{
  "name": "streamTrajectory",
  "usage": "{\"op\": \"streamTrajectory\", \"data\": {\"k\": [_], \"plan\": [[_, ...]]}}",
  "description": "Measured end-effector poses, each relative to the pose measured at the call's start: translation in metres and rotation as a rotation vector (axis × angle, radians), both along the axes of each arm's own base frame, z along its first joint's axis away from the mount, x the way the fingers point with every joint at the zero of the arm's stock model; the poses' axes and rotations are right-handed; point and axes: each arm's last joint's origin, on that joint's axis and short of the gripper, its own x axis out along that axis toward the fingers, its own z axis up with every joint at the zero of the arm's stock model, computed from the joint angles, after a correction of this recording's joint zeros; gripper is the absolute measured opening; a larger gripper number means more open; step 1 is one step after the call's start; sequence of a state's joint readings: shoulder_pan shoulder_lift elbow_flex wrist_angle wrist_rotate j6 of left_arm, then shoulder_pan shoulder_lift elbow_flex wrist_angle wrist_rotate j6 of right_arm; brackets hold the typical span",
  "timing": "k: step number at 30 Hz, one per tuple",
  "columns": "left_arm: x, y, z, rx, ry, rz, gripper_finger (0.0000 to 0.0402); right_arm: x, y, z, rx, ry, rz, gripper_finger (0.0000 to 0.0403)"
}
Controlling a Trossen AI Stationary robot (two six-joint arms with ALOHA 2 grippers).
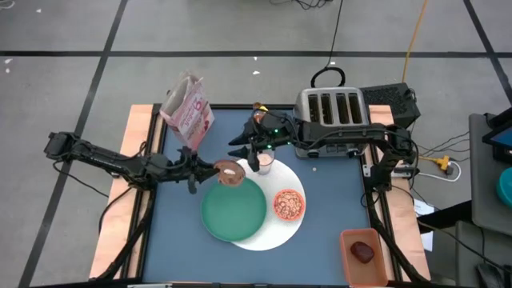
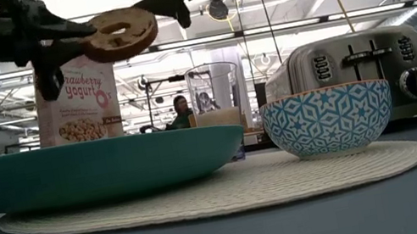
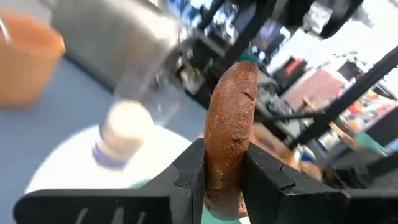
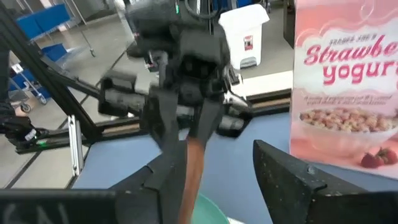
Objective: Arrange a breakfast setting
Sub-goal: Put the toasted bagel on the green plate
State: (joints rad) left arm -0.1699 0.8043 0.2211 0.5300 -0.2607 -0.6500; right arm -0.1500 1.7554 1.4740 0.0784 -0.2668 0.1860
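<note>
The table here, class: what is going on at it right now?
The left gripper is shut on a brown bagel, holding it in the air above the green plate. The right gripper is open close by, near the glass of milk. A bowl of cereal sits on the white placemat, with the cereal bag and toaster behind.

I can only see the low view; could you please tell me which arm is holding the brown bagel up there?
Observer: The left claw is shut on the bagel.
Operator: Thank you. Is it above a plate?
Observer: Yes, seen from above it hangs over the far rim of the green plate.
Operator: And what is inside the patterned bowl?
Observer: The bowl holds cereal.
</note>
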Motion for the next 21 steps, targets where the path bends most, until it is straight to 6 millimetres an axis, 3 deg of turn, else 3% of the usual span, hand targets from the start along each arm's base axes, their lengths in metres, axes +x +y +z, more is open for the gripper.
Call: {"op": "streamTrajectory", "data": {"k": [10,21], "plan": [[-0.003,-0.005,-0.017,-0.233,0.182,-0.153,0.0085,-0.008,-0.001,0.01,0.007,-0.001,-0.008,0.0174],[-0.008,-0.01,-0.032,-0.486,0.379,-0.246,0.0085,-0.009,-0.001,0.007,0.015,0.032,-0.009,0.0174]]}}
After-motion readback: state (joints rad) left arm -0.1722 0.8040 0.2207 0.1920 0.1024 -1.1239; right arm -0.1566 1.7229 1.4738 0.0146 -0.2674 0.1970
